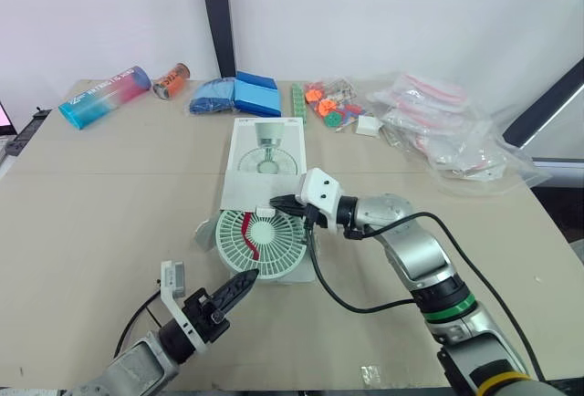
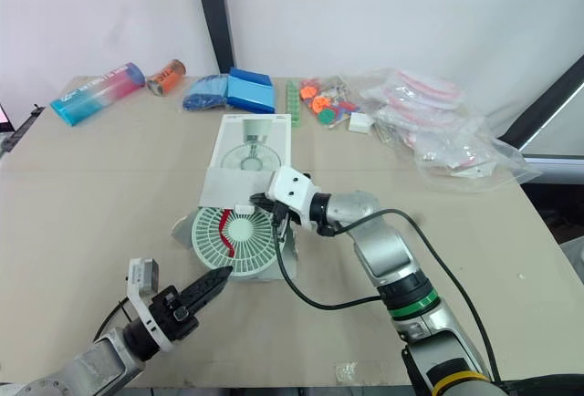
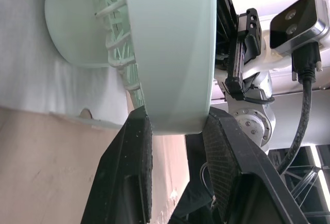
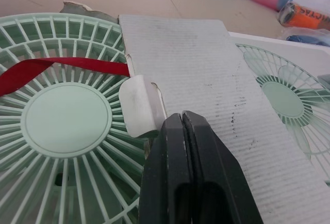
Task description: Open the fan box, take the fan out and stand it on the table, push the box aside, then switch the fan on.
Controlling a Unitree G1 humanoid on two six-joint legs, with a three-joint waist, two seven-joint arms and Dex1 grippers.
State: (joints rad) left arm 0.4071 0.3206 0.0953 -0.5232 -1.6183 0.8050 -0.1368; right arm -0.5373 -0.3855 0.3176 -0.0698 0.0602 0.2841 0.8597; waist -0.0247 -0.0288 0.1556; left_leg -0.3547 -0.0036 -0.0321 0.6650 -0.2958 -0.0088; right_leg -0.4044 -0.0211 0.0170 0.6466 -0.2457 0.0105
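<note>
1. Locate the surface (image 1: 109, 204). The box (image 1: 265, 154) lies flat at its centre, its flap (image 4: 206, 74) open toward the robot.
2. Locate the fan (image 1: 260, 241). It lies face up at the near end of the box, with a red ribbon (image 1: 246, 232) across its grille.
3. Check the left gripper (image 1: 242, 285). Its fingers (image 3: 129, 172) grasp the fan's near rim from both sides.
4. Check the right gripper (image 1: 278, 204). Its fingers (image 4: 180, 167) are clenched together, tips at the flap's edge.

Head stereo overlooks table (image 1: 91, 213); wrists near fan (image 3: 170, 53).
</note>
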